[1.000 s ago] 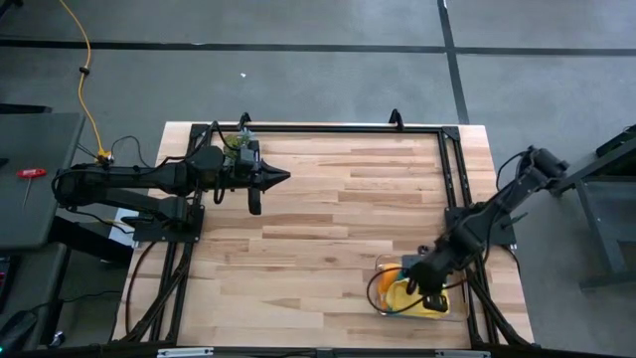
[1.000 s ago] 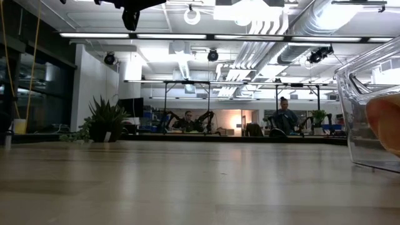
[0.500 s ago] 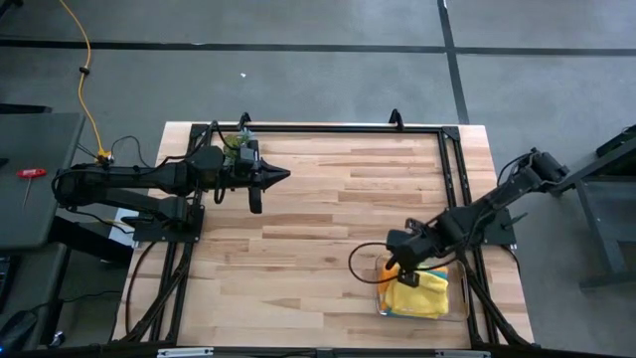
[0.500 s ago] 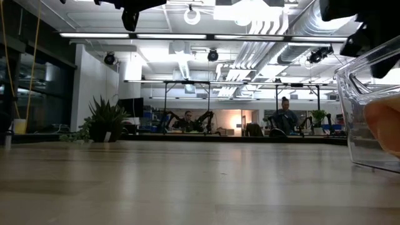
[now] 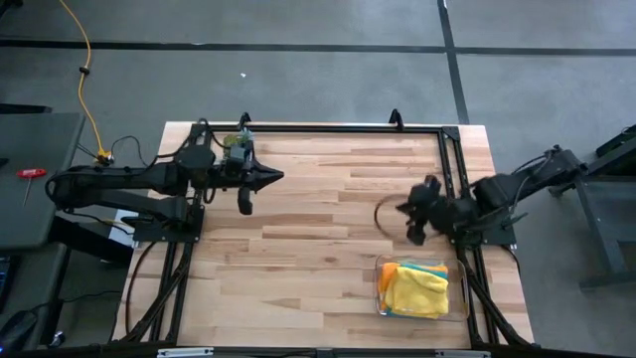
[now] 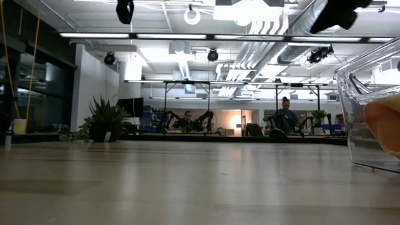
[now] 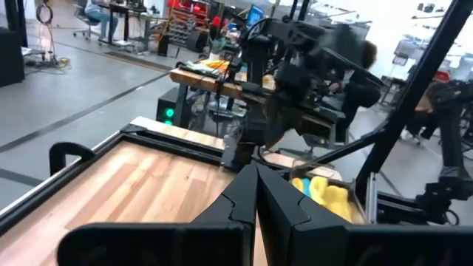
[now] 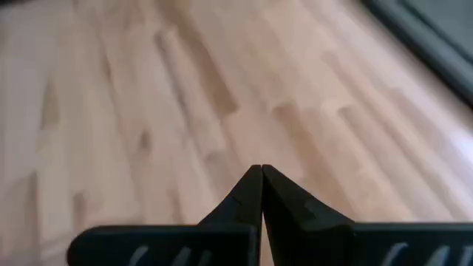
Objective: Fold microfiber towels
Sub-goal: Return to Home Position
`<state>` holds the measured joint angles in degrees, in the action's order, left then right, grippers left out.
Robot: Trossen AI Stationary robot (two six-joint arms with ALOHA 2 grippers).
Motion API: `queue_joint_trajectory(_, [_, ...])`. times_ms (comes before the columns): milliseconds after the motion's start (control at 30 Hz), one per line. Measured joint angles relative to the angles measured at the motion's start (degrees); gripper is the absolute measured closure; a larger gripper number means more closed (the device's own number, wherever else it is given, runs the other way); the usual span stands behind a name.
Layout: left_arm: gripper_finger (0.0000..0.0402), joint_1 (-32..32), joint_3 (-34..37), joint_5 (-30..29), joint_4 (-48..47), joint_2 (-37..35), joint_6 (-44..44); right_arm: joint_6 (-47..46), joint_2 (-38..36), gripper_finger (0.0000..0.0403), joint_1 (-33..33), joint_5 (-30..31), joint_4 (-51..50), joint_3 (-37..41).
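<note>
Yellow was the colour on top: the yellow towel [image 5: 417, 290] lay rumpled over the other microfiber towels [image 5: 390, 270] inside the clear tray [image 5: 466, 298], with only an orange edge and a sliver of teal showing along the tray's far side. The right gripper [image 8: 260, 181], its fingers pressed together and holding nothing, hung over bare table [image 5: 318, 249] just beyond the tray's far rim. The left gripper [image 7: 256, 181], likewise closed tight and empty, sat well apart from the tray, toward the table's opposite far corner. The main risk, as I judged it, was the loose cable loop [image 5: 377, 211] beside the right gripper. So near the tray's far rim, it might catch the rim on a low swing and drag or tip the light tray. The yellow towel also looked heaped rather than flat, so a jolt might let it spring open or slide over the wall. Nothing of grey or lime green showed, so how many towels lay beneath could not be told, nor whether their folds held. The low view cut the tray off at the picture's edge, giving only an orange blur through the wall, and the right wrist view showed nothing but wood.
</note>
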<state>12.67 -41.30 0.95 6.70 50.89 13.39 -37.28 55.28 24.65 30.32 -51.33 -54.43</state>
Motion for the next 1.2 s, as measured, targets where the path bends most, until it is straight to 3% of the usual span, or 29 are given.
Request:
queue_joint_trajectory(133, [0.0401,-0.1,0.7,0.1,-1.3,-3.7,0.0,8.7,-2.9,0.0403,-8.4,-5.9,5.5,0.0])
queue_joint_trajectory(333, [0.0401,-2.2,6.7,-0.7,3.2,-9.1,-0.1,21.1,-2.8,0.0403,-18.6,-17.8,23.7,0.0])
queue_joint_trajectory(600, [0.0402,-8.1,21.2,-4.3,14.3,-15.4,2.5,27.2,-2.8,0.0403,-23.1,-19.4,42.1,0.0])
queue_joint_trajectory(833, [0.0401,-10.7,31.4,-5.7,13.3,-29.6,4.5,25.3,-2.8,0.0403,-25.5,-19.5,41.6,0.0])
queue_joint_trajectory(1100, [0.0402,-10.8,37.3,-6.8,0.8,-49.6,5.1,17.6,-2.7,0.0403,-26.2,-25.2,31.9,0.0])
queue_joint_trajectory(1200, [0.0402,-10.7,39.5,-7.8,-0.1,-50.7,5.0,16.5,-2.8,0.0403,-25.8,-25.6,31.9,0.0])
